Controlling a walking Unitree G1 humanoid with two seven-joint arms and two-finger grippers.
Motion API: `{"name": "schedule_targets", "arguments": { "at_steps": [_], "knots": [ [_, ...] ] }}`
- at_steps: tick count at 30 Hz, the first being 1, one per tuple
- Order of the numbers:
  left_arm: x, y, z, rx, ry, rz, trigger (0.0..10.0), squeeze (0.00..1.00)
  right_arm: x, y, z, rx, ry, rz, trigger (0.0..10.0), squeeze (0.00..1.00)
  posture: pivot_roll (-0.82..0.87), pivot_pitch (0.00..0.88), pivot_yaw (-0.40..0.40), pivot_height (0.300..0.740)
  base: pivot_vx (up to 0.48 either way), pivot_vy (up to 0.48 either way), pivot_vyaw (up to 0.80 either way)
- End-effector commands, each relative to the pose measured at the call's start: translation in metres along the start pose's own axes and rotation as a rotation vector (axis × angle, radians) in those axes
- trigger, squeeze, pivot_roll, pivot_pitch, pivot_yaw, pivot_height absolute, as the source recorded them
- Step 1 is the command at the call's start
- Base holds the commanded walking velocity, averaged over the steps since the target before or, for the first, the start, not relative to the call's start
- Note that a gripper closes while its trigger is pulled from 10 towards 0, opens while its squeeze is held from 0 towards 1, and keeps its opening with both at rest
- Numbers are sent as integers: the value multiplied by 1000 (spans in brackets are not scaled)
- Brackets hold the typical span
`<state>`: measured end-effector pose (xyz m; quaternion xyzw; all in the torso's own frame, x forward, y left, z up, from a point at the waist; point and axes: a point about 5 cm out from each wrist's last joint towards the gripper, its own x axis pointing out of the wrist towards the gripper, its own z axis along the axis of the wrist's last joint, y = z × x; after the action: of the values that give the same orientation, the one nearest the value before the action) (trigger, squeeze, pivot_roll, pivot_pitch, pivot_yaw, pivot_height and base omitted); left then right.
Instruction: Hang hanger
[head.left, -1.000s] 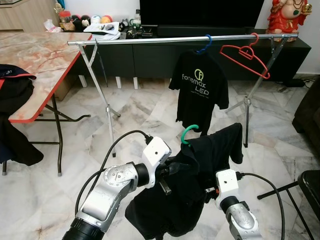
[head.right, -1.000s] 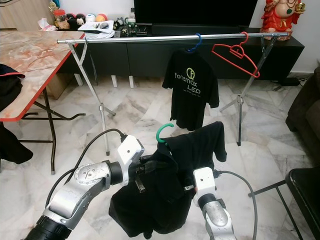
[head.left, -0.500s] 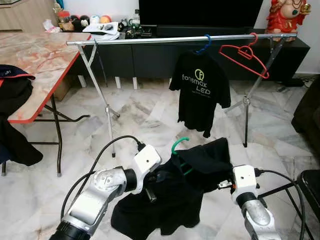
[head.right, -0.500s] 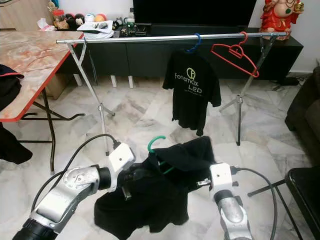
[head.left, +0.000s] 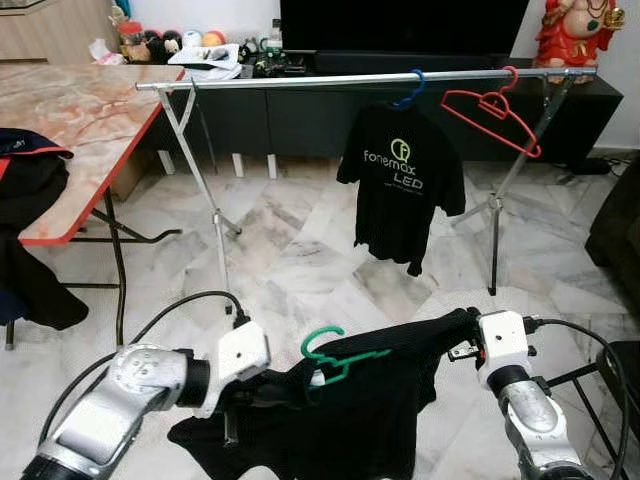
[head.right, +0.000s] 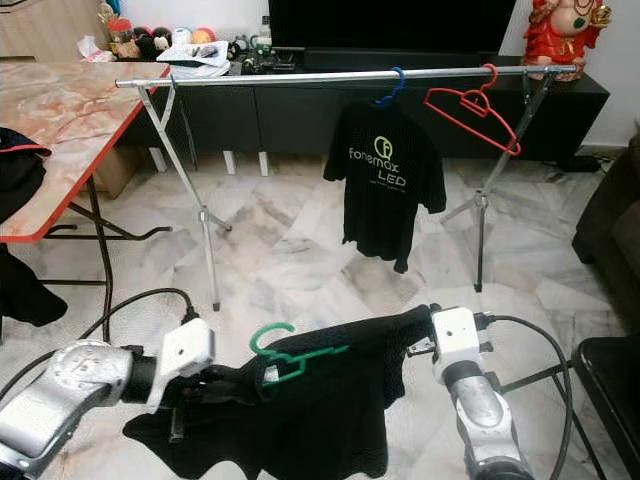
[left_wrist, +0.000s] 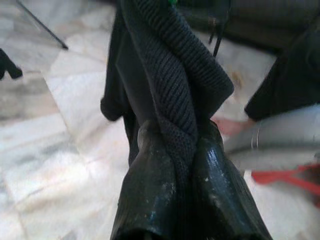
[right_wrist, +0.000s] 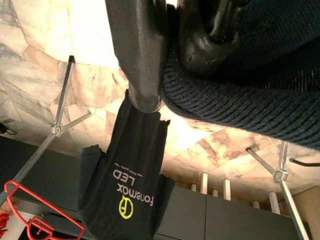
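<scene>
**Black garment on green hanger held spread between both grippers**

The left gripper (left_wrist: 175, 150) is clamped on a bunched fold of the black garment (head.left: 370, 400); in the left wrist view the ribbed fabric is pinched between its two black fingers (left_wrist: 150, 195). The right gripper (right_wrist: 170, 65) grips the opposite end of the same garment, with ribbed fabric pressed between its fingers. The garment hangs stretched between the two grippers, low in front of the robot, above the marble floor (head.left: 300, 260).

The green hanger (head.left: 335, 358) sits inside the garment. Its hook and part of one shoulder protrude from the upper edge, nearer the left gripper, with the hook tilted toward the robot's left.

The clothes rail (head.left: 330, 80) stands well apart from the garment, further ahead across the floor. A black printed T-shirt (head.left: 402, 185) hangs from it on a blue hanger (head.left: 410, 88). An empty red hanger (head.left: 492, 105) hangs just beside it, toward the right end of the rail.

A marble-topped table (head.left: 70, 120) with a red edge stands at the left, with dark clothing (head.left: 25, 180) draped over it.
</scene>
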<state>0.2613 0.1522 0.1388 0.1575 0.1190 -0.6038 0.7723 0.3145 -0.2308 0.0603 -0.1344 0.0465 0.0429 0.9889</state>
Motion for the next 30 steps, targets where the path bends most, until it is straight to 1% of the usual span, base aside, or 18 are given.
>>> {"name": "schedule_targets", "arguments": {
  "at_steps": [1,3,4,8,10,11,12,13,14,15,16,18,19,21,22,24,28,30],
  "knots": [
    [-22,6,9,9,-83,19,10000,0,-5,-23,-4,-6,42,-67,0,0,-6,97,-6,740,0,0,0],
    [-26,6,10,6,-104,16,10000,0,-6,-23,-5,-8,48,-65,0,0,-6,99,-7,740,0,0,0],
    [-33,4,14,-13,-160,-12,10000,0,-6,-23,-7,-12,57,-61,0,0,-7,101,-7,740,0,0,0],
    [-44,-1,13,-4,-147,-62,10000,0,-7,-23,-8,-17,67,-57,0,0,-8,105,-9,740,0,0,0],
    [-47,-2,14,0,-148,-78,10000,0,-7,-23,-8,-19,68,-57,0,0,-8,106,-9,740,0,0,0],
    [-51,-1,11,-5,-88,-88,10000,0,-7,-24,-8,-22,71,-57,0,0,-10,107,-9,740,0,0,0],
    [-52,-1,9,-5,-54,-87,10000,0,-7,-24,-8,-24,72,-57,0,0,-10,107,-9,740,0,0,0],
    [-52,0,4,5,15,-79,10000,0,-7,-24,-8,-25,73,-57,0,0,-5,108,-8,740,0,0,0],
    [-53,2,-3,31,102,-66,10000,0,-6,-24,-8,-28,73,-57,0,0,-5,108,-8,740,0,0,0],
    [-53,3,-7,67,148,-61,10000,0,-6,-25,-8,-29,74,-58,0,0,0,106,-4,740,0,0,0],
    [-53,3,-6,65,132,-68,10000,0,-6,-25,-8,-30,74,-58,0,0,-5,106,-2,740,0,0,0],
    [-53,0,5,50,29,-92,10000,0,-6,-25,-7,-35,74,-59,0,0,-9,108,-3,740,0,0,0],
    [-54,-1,14,45,-38,-107,10000,0,-6,-25,-7,-40,74,-59,0,0,-7,107,-4,740,0,0,0],
    [-55,-2,23,39,-90,-139,10000,0,-5,-25,-7,-47,75,-53,0,0,-8,109,-3,740,0,0,0],
    [-55,-3,24,43,-97,-153,10000,0,-5,-25,-7,-51,77,-51,0,0,-8,109,-3,740,0,0,0],
    [-55,-6,34,45,-167,-198,10000,0,-5,-27,-7,-57,80,-52,0,0,-4,109,-1,740,0,0,0],
    [-59,-3,59,40,-421,-214,10000,0,-5,-25,-8,-51,87,-50,0,0,-4,110,4,740,0,0,0],
    [-58,-4,64,29,-478,-218,10000,0,-5,-22,-9,-48,89,-42,0,0,-5,110,4,740,0,0,0]
  ]
}}
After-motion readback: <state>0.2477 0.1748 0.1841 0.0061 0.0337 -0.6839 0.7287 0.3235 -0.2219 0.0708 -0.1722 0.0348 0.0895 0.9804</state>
